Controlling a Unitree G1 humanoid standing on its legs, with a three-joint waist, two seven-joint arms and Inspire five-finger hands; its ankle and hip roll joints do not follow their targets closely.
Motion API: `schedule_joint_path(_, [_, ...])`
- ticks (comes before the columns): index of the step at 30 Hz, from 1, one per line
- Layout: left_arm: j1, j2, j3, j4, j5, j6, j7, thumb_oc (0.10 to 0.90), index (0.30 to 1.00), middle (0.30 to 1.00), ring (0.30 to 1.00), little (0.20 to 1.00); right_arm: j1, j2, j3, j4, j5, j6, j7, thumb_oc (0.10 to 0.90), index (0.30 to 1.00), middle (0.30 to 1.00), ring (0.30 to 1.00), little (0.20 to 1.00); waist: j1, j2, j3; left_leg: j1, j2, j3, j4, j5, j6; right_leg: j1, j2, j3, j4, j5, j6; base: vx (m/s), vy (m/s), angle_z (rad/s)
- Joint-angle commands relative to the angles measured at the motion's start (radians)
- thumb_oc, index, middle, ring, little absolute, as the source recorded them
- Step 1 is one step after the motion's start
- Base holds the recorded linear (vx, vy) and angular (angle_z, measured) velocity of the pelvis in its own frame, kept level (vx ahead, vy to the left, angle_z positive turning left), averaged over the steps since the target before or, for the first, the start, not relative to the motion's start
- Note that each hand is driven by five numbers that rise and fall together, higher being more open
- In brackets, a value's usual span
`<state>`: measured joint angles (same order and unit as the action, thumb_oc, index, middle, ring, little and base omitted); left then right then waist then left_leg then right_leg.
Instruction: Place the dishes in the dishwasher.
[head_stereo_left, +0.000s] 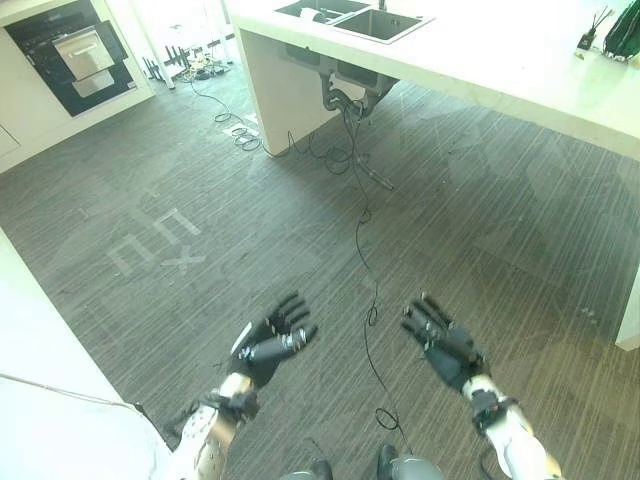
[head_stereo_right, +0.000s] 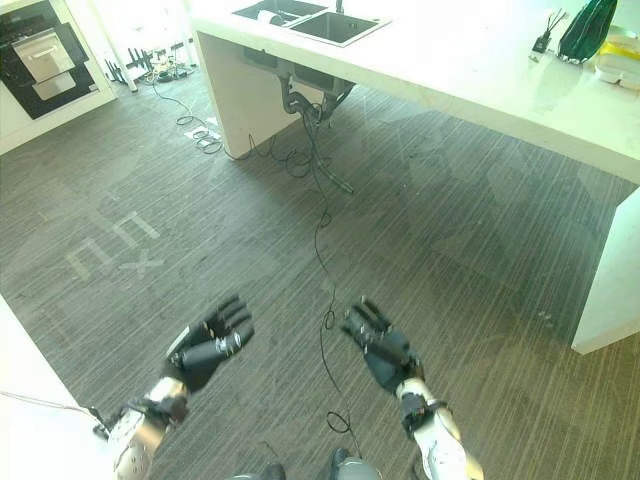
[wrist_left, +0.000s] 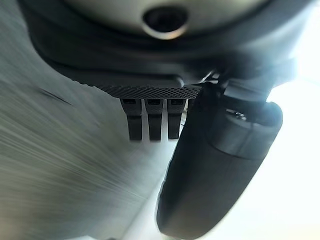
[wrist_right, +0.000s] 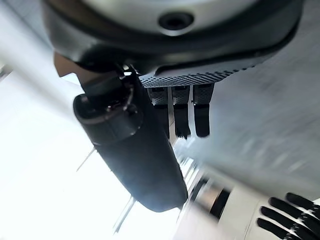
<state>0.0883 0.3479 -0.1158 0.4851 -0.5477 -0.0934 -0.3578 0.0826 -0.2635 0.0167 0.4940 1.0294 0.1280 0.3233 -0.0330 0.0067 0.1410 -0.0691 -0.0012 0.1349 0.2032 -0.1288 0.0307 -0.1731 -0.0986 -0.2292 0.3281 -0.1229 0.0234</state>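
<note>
Both my hands hang over the grey wood-grain floor, holding nothing. My left hand (head_stereo_left: 272, 340) is at the lower middle-left with fingers straight and spread. My right hand (head_stereo_left: 445, 342) is at the lower middle-right, also open. A black built-in appliance stands in the white cabinet front at the far upper left. A white counter (head_stereo_left: 500, 50) with a steel double sink (head_stereo_left: 355, 18) runs across the top; something pale lies in the left basin (head_stereo_right: 268, 15). In the right wrist view my right hand (wrist_right: 140, 150) has straight fingers, and my left hand (wrist_right: 287, 217) shows beyond.
A white surface (head_stereo_left: 40, 400) borders the lower left. A white cabinet edge (head_stereo_right: 610, 280) stands at the right. Cables (head_stereo_left: 240, 135) trail on the floor under the sink. A green bag (head_stereo_right: 588, 28) and small items sit on the counter's far right.
</note>
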Motion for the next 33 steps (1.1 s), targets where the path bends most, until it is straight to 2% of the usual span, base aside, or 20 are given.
schedule_joint_path(1, [0.010, 0.066, -0.007, -0.018, 0.160, -0.102, -0.052, 0.800, 0.900, 0.900, 0.900, 0.900, 0.019, -0.027, 0.009, 0.001, -0.081, -0.035, 0.079, 0.800, 0.900, 0.900, 0.900, 0.900, -0.017, -0.007, -0.055, -0.039, 0.045, 0.027, 0.097, -0.111, -0.051, 0.071, 0.007, 0.034, -0.028, -0.081, 0.105, 0.00, 0.000, 0.00])
schedule_joint_path(3, [-0.010, 0.073, -0.027, 0.061, 0.146, -0.059, -0.098, 0.800, 0.900, 0.900, 0.900, 0.900, 0.009, -0.040, 0.016, 0.055, -0.143, -0.060, 0.100, 0.800, 0.900, 0.900, 0.900, 0.900, -0.023, -0.003, -0.050, -0.038, 0.046, 0.031, 0.097, -0.112, -0.052, 0.070, 0.008, 0.038, -0.028, -0.080, 0.107, 0.00, 0.000, 0.00])
schedule_joint_path(5, [-0.025, 0.076, -0.037, 0.104, 0.169, -0.022, -0.066, 0.800, 0.900, 0.900, 0.900, 0.900, -0.002, -0.056, 0.022, 0.066, -0.179, -0.099, 0.112, 0.800, 0.900, 0.900, 0.900, 0.900, -0.023, 0.002, -0.048, -0.039, 0.046, 0.030, 0.097, -0.112, -0.051, 0.067, 0.007, 0.036, -0.028, -0.082, 0.108, 0.00, -0.020, -0.04])
schedule_joint_path(6, [-0.026, 0.076, -0.038, 0.107, 0.172, -0.021, -0.062, 0.800, 0.900, 0.900, 0.900, 0.900, -0.002, -0.057, 0.022, 0.068, -0.180, -0.102, 0.114, 0.800, 0.900, 0.900, 0.900, 0.900, -0.023, 0.002, -0.048, -0.040, 0.046, 0.030, 0.097, -0.113, -0.051, 0.067, 0.006, 0.036, -0.028, -0.082, 0.108, 0.01, -0.055, -0.02])
schedule_joint_path(7, [-0.039, 0.061, -0.046, 0.184, 0.241, -0.034, 0.005, 0.800, 0.900, 0.900, 0.900, 0.900, -0.016, -0.061, 0.035, 0.097, -0.180, -0.121, 0.112, 0.800, 0.900, 0.900, 0.900, 0.900, -0.021, 0.002, -0.045, -0.036, 0.044, 0.027, 0.097, -0.115, -0.052, 0.073, 0.007, 0.032, -0.028, -0.086, 0.108, 0.03, -0.050, 0.01])
schedule_joint_path(10, [-0.051, 0.039, -0.056, 0.253, 0.303, -0.044, 0.066, 0.800, 0.900, 0.900, 0.900, 0.900, -0.025, -0.058, 0.043, 0.124, -0.209, -0.138, 0.096, 0.800, 0.900, 0.900, 0.900, 0.900, -0.023, 0.000, -0.046, -0.035, 0.045, 0.027, 0.097, -0.117, -0.052, 0.075, 0.009, 0.031, -0.028, -0.090, 0.106, 0.01, -0.045, 0.01])
schedule_joint_path(20, [-0.072, 0.008, -0.039, 0.256, 0.296, -0.050, 0.150, 0.800, 0.900, 0.900, 0.900, 0.900, -0.038, -0.074, 0.057, 0.130, -0.324, -0.190, 0.050, 0.800, 0.900, 0.900, 0.900, 0.900, -0.025, -0.003, -0.031, -0.024, 0.056, 0.040, 0.097, -0.115, -0.054, 0.085, 0.018, 0.023, -0.028, -0.098, 0.089, 0.02, -0.056, 0.04])
schedule_joint_path(23, [-0.072, 0.005, -0.029, 0.261, 0.284, -0.069, 0.171, 0.800, 0.900, 0.900, 0.900, 0.900, -0.044, -0.083, 0.062, 0.121, -0.342, -0.187, 0.054, 0.800, 0.900, 0.900, 0.900, 0.900, -0.021, -0.007, -0.018, 0.011, 0.043, 0.055, 0.097, -0.110, -0.055, 0.101, 0.019, 0.020, -0.028, -0.107, 0.077, 0.07, -0.062, 0.00])
schedule_joint_path(24, [-0.074, 0.001, -0.026, 0.266, 0.278, -0.084, 0.181, 0.800, 0.900, 0.900, 0.900, 0.900, -0.047, -0.085, 0.061, 0.118, -0.351, -0.186, 0.053, 0.800, 0.900, 0.900, 0.900, 0.900, -0.019, -0.016, -0.011, 0.022, 0.030, 0.074, 0.097, -0.094, -0.053, 0.107, 0.012, 0.020, -0.028, -0.108, 0.071, 0.13, -0.068, -0.05])
schedule_joint_path(25, [-0.082, -0.001, -0.027, 0.268, 0.264, -0.108, 0.199, 0.800, 0.900, 0.900, 0.900, 0.900, -0.046, -0.092, 0.063, 0.108, -0.361, -0.187, 0.047, 0.800, 0.900, 0.900, 0.900, 0.900, -0.009, -0.043, 0.006, 0.026, 0.007, 0.099, 0.097, -0.039, -0.054, 0.119, -0.010, 0.026, -0.028, -0.108, 0.059, 0.14, -0.084, -0.08])
schedule_joint_path(26, [-0.088, 0.000, -0.027, 0.266, 0.259, -0.127, 0.208, 0.800, 0.900, 0.900, 0.900, 0.900, -0.047, -0.101, 0.063, 0.106, -0.362, -0.187, 0.044, 0.800, 0.900, 0.900, 0.900, 0.900, 0.001, -0.060, 0.022, -0.003, -0.003, 0.094, 0.150, 0.034, -0.067, 0.125, -0.021, 0.031, -0.028, -0.106, 0.046, 0.12, -0.078, -0.08])
schedule_joint_path(27, [-0.094, 0.004, -0.025, 0.252, 0.250, -0.144, 0.219, 0.800, 0.900, 0.900, 0.900, 0.900, -0.053, -0.113, 0.063, 0.116, -0.358, -0.190, 0.045, 0.800, 0.900, 0.900, 0.900, 0.900, 0.012, -0.062, 0.051, -0.103, 0.009, 0.071, 0.272, 0.072, -0.078, 0.131, -0.015, 0.038, -0.028, -0.107, 0.031, 0.07, -0.036, 0.00])
schedule_joint_path(29, [-0.099, 0.004, -0.021, 0.249, 0.230, -0.149, 0.211, 0.800, 0.900, 0.900, 0.900, 0.900, -0.066, -0.122, 0.060, 0.146, -0.362, -0.204, 0.062, 0.800, 0.900, 0.900, 0.900, 0.900, 0.024, -0.050, 0.073, -0.157, 0.011, 0.063, 0.265, 0.105, -0.084, 0.139, -0.001, 0.045, -0.028, -0.113, 0.028, 0.11, 0.064, 0.32])
schedule_joint_path(31, [-0.088, -0.003, -0.011, 0.248, 0.218, -0.149, 0.185, 0.800, 0.900, 0.900, 0.900, 0.900, -0.078, -0.123, 0.063, 0.161, -0.373, -0.217, 0.072, 0.800, 0.900, 0.900, 0.900, 0.900, 0.035, -0.035, 0.078, -0.141, 0.013, 0.080, 0.123, 0.123, -0.081, 0.152, 0.010, 0.042, -0.028, -0.122, 0.034, 0.29, 0.210, 0.22])
schedule_joint_path(32, [-0.066, -0.008, -0.006, 0.233, 0.225, -0.144, 0.149, 0.800, 0.900, 0.900, 0.900, 0.900, -0.079, -0.121, 0.065, 0.155, -0.383, -0.229, 0.077, 0.800, 0.900, 0.900, 0.900, 0.900, 0.042, 0.005, 0.075, -0.201, 0.073, 0.065, 0.097, 0.085, -0.084, 0.164, 0.050, 0.039, -0.028, -0.137, 0.039, 0.41, 0.292, -0.08])
schedule_joint_path(33, [-0.056, -0.009, -0.006, 0.226, 0.231, -0.141, 0.139, 0.800, 0.900, 0.900, 0.900, 0.900, -0.076, -0.121, 0.065, 0.150, -0.379, -0.231, 0.075, 0.800, 0.900, 0.900, 0.900, 0.900, 0.043, 0.014, 0.074, -0.225, 0.092, 0.054, 0.097, 0.081, -0.088, 0.169, 0.058, 0.037, -0.028, -0.143, 0.039, 0.45, 0.319, -0.02])
